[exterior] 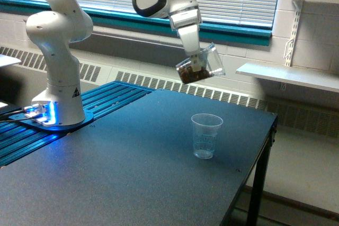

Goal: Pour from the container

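Note:
The container [201, 65] is a clear, smooth-walled tumbler with dark brown material in its bottom. It hangs tilted in the air, its mouth pointing up and toward the exterior view's right. My gripper [196, 61] is shut on it, coming down from the white arm above. The container sits above and a little to the exterior view's left of a slimmer clear cup [206, 135]. That cup stands upright on the dark table [127, 173], looks empty, and is well below the container.
The arm's white base [58, 78] stands at the exterior view's left on blue slats. The table's edge [259, 168] runs close to the standing cup on the exterior view's right. A white shelf [288, 75] juts from the wall behind.

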Tool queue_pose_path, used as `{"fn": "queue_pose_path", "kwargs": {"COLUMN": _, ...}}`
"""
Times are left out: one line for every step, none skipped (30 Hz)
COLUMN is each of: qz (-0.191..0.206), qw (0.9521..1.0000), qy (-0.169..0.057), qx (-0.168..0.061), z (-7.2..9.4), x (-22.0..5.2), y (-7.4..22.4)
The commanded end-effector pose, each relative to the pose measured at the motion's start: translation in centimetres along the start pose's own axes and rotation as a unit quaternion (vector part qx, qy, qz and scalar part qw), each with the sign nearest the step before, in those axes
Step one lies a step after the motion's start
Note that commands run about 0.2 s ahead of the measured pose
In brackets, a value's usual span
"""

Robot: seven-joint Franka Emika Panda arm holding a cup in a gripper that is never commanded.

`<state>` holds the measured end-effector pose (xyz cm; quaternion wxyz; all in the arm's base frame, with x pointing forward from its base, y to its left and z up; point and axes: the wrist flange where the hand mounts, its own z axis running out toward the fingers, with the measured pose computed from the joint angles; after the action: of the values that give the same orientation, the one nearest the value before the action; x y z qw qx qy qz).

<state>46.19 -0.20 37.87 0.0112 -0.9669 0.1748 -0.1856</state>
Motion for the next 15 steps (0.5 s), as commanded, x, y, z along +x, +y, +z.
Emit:
{"fn": "queue_pose_path", "kwargs": {"qz": -0.014, "qw": 0.9998, "qy": 0.001, "qx": -0.012, "z": 0.4, "x": -0.3, "y": 0.9}}
{"fn": "queue_pose_path", "kwargs": {"qz": -0.016, "qw": 0.9998, "qy": -0.001, "qx": -0.015, "z": 0.6, "x": -0.4, "y": 1.0}}
{"fn": "queue_pose_path", "kwargs": {"qz": -0.017, "qw": 0.9997, "qy": -0.002, "qx": -0.017, "z": 0.8, "x": -0.4, "y": 1.1}}
{"fn": "queue_pose_path", "kwargs": {"qz": -0.018, "qw": 0.9996, "qy": -0.003, "qx": -0.019, "z": 0.9, "x": -0.5, "y": 1.2}}
{"fn": "queue_pose_path", "kwargs": {"qz": -0.018, "qw": 0.9996, "qy": -0.005, "qx": -0.022, "z": 1.1, "x": -0.6, "y": 1.3}}
{"fn": "queue_pose_path", "kwargs": {"qz": -0.019, "qw": 0.9995, "qy": -0.008, "qx": -0.024, "z": 1.2, "x": -0.7, "y": 1.4}}
{"fn": "queue_pose_path", "kwargs": {"qz": -0.021, "qw": 0.9994, "qy": -0.010, "qx": -0.026, "z": 1.4, "x": -0.8, "y": 1.5}}
{"fn": "queue_pose_path", "kwargs": {"qz": -0.024, "qw": 0.9992, "qy": -0.010, "qx": -0.029, "z": 1.5, "x": -0.8, "y": 1.6}}
{"fn": "queue_pose_path", "kwargs": {"qz": -0.025, "qw": 0.9991, "qy": -0.012, "qx": -0.031, "z": 1.6, "x": -0.9, "y": 1.7}}
{"fn": "queue_pose_path", "kwargs": {"qz": -0.025, "qw": 0.9990, "qy": -0.015, "qx": -0.033, "z": 1.8, "x": -1.1, "y": 1.8}}
{"fn": "queue_pose_path", "kwargs": {"qz": -0.025, "qw": 0.9989, "qy": -0.016, "qx": -0.035, "z": 2.0, "x": -1.2, "y": 1.8}}
{"fn": "queue_pose_path", "kwargs": {"qz": -0.026, "qw": 0.9988, "qy": -0.018, "qx": -0.037, "z": 2.1, "x": -1.3, "y": 1.9}}
{"fn": "queue_pose_path", "kwargs": {"qz": -0.027, "qw": 0.9987, "qy": -0.020, "qx": -0.039, "z": 2.2, "x": -1.5, "y": 1.9}}
{"fn": "queue_pose_path", "kwargs": {"qz": -0.027, "qw": 0.9986, "qy": -0.022, "qx": -0.040, "z": 2.4, "x": -1.6, "y": 2.0}}
{"fn": "queue_pose_path", "kwargs": {"qz": -0.027, "qw": 0.9985, "qy": -0.024, "qx": -0.041, "z": 2.5, "x": -1.8, "y": 2.0}}
